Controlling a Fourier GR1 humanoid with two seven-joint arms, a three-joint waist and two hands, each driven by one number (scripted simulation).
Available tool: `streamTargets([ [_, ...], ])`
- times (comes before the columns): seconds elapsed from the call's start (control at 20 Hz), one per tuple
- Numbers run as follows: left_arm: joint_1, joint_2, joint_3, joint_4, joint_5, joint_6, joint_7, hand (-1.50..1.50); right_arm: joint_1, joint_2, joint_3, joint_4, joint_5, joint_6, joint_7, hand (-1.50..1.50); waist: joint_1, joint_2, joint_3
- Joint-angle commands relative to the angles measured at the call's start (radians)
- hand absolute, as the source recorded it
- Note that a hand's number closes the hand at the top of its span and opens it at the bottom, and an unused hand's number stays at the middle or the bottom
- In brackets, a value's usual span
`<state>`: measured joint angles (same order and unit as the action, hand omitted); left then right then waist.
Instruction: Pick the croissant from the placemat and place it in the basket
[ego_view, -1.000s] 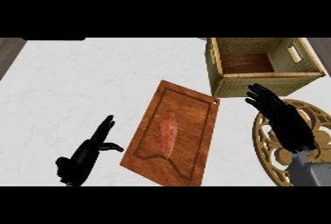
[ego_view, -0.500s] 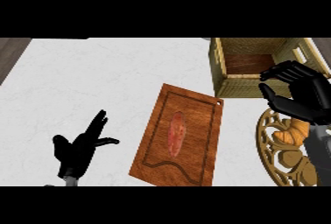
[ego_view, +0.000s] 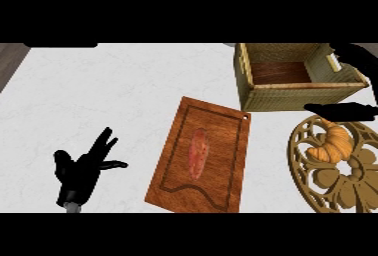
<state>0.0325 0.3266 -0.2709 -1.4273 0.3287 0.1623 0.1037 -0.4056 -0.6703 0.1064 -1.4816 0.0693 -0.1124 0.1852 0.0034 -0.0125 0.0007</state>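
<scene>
The croissant (ego_view: 332, 145), golden and curved, lies on the upper part of the ornate gold placemat (ego_view: 347, 180) at the right. Just behind the placemat stands the woven basket (ego_view: 295, 95) with a dark wooden floor and nothing inside. My right hand (ego_view: 343, 111) shows only in part at the right edge. Its thumb stretches over the basket's front right corner and its fingers (ego_view: 357, 54) reach over the far right rim, spread wide and holding nothing. It is above the croissant and apart from it. My left hand (ego_view: 80, 170) rests open at the lower left.
A wooden cutting board (ego_view: 221, 170) lies in the middle, left of the placemat, with a reddish strip of meat (ego_view: 198, 152) on it. White counter stretches to the left and back. A grey edge shows at the far left.
My right hand has moved up and right, from over the placemat to the basket's right side, uncovering the croissant. The left hand has shifted slightly and stays open.
</scene>
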Motion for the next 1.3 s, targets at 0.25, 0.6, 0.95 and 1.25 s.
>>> streamTargets([
  [0.25,0.094,0.077,0.038,0.081,-0.015,0.028,0.066,0.0,-0.127,-0.401,-0.03,-0.087,0.023,0.348,0.31,-1.5,-0.02,0.003,-0.006],
  [0.6,0.087,0.09,0.038,0.033,-0.014,0.037,0.109,0.0,-0.176,-0.56,-0.052,-0.102,-0.243,0.737,0.466,-1.5,-0.018,0.004,-0.005],
  [0.95,0.092,0.068,0.031,0.062,-0.028,0.028,0.078,0.0,-0.192,-0.639,-0.082,-0.122,-0.385,0.888,0.582,-1.5,-0.005,0.011,-0.003],
  [1.25,0.095,0.083,0.061,0.035,-0.012,0.021,0.104,0.0,-0.106,-0.632,-0.127,-0.189,-0.436,0.864,0.602,-1.5,-0.017,0.007,-0.001],
])
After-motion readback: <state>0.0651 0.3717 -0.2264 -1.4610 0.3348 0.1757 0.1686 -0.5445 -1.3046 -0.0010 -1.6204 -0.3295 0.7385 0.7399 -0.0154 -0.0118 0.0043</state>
